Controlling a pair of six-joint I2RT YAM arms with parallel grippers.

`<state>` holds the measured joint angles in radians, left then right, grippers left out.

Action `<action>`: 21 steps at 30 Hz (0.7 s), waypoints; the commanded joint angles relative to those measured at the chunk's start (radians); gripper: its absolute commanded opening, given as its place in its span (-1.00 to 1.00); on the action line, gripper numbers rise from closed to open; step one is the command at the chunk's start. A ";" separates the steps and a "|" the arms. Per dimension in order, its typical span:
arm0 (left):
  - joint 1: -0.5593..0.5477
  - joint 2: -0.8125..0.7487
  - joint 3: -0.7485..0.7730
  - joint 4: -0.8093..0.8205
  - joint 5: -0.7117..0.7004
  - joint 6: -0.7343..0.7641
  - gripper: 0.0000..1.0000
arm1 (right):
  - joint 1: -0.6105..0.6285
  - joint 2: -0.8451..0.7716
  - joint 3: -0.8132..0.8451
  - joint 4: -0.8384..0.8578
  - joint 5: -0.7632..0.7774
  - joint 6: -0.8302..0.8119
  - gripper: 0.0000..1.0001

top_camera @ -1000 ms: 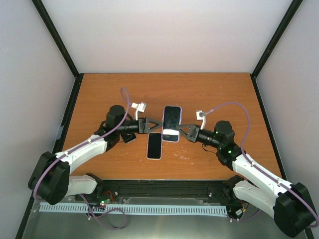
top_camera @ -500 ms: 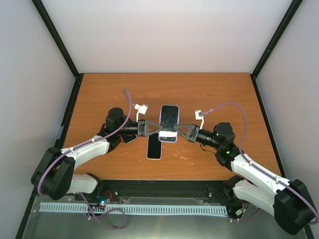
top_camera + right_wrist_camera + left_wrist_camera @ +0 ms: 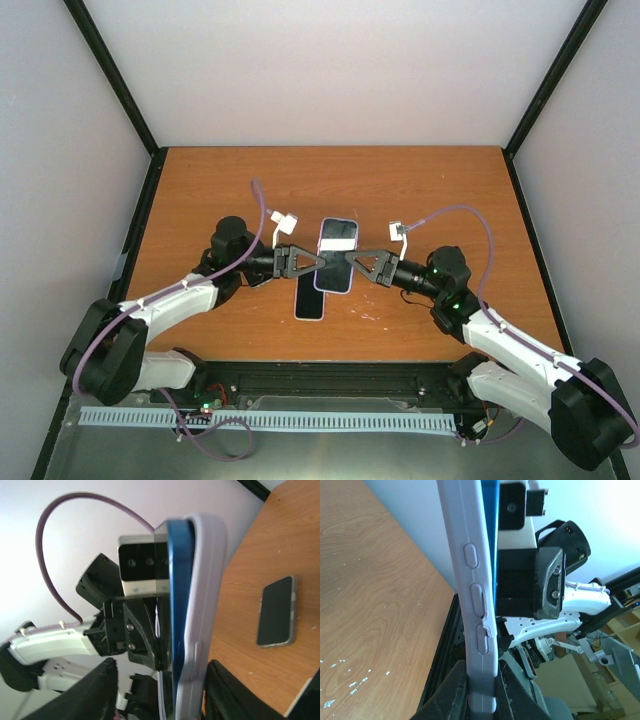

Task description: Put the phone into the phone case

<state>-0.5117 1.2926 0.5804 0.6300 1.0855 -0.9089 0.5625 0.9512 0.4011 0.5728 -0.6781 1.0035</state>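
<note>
The phone case [image 3: 337, 238], with the blue phone [image 3: 178, 605] nested in it, has drifted toward the spare phone [image 3: 310, 298] and hangs high above the table, partly over it. Now the left claw [image 3: 321, 262] pinches its edge shut, and the right claw [image 3: 351, 262] has loosened and straddles it. It is likely stiff, light and slick, so grip the long edges.

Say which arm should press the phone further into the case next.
Right, probably. The left gripper is shut on the edge of the lavender case, holding it up, so it serves as the support. The right gripper stands open either side of the case and the blue phone, free to push.
</note>
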 commanded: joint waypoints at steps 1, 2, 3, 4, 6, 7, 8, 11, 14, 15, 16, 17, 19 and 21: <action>-0.002 -0.075 0.031 -0.097 0.064 0.164 -0.99 | 0.005 -0.030 0.051 0.000 -0.001 0.013 0.02; -0.002 -0.084 0.034 -0.115 0.079 0.180 -0.99 | 0.005 -0.035 0.061 -0.018 0.003 0.013 0.10; -0.002 -0.090 0.036 -0.127 0.094 0.195 -0.99 | 0.005 -0.043 0.072 -0.039 0.010 0.007 0.15; -0.002 -0.094 0.040 -0.143 0.112 0.206 -0.99 | 0.005 -0.050 0.083 -0.055 0.017 0.003 0.16; -0.002 -0.098 0.056 -0.189 0.135 0.239 -0.99 | 0.004 -0.059 0.104 -0.081 0.027 -0.006 0.17; -0.002 -0.099 0.063 -0.220 0.140 0.258 -0.99 | 0.003 -0.060 0.114 -0.091 0.030 -0.016 0.16; -0.002 -0.101 0.071 -0.245 0.141 0.276 -0.99 | 0.002 -0.059 0.126 -0.102 0.029 -0.026 0.13; -0.002 -0.108 0.086 -0.304 0.141 0.317 -0.99 | -0.001 -0.047 0.159 -0.137 0.026 -0.046 -0.02; -0.002 -0.112 0.095 -0.342 0.136 0.342 -0.99 | -0.001 -0.037 0.170 -0.128 0.016 -0.045 -0.15; -0.002 -0.115 0.094 -0.347 0.132 0.345 -0.99 | -0.001 -0.037 0.172 -0.129 0.015 -0.048 -0.19; -0.002 -0.117 0.093 -0.350 0.131 0.347 -0.99 | -0.001 -0.037 0.175 -0.134 0.014 -0.053 -0.24; -0.002 -0.119 0.093 -0.356 0.130 0.351 -0.99 | -0.002 -0.037 0.176 -0.141 0.015 -0.061 -0.29; -0.002 -0.123 0.092 -0.371 0.118 0.362 -0.99 | -0.002 -0.038 0.178 -0.147 0.014 -0.070 -0.44; -0.002 -0.128 0.091 -0.391 0.100 0.374 -0.99 | -0.002 -0.039 0.177 -0.143 0.006 -0.076 -0.59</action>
<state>-0.5117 1.1885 0.6331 0.2958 1.1900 -0.5941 0.5613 0.9188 0.5362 0.3923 -0.6640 0.9554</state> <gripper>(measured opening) 0.118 0.260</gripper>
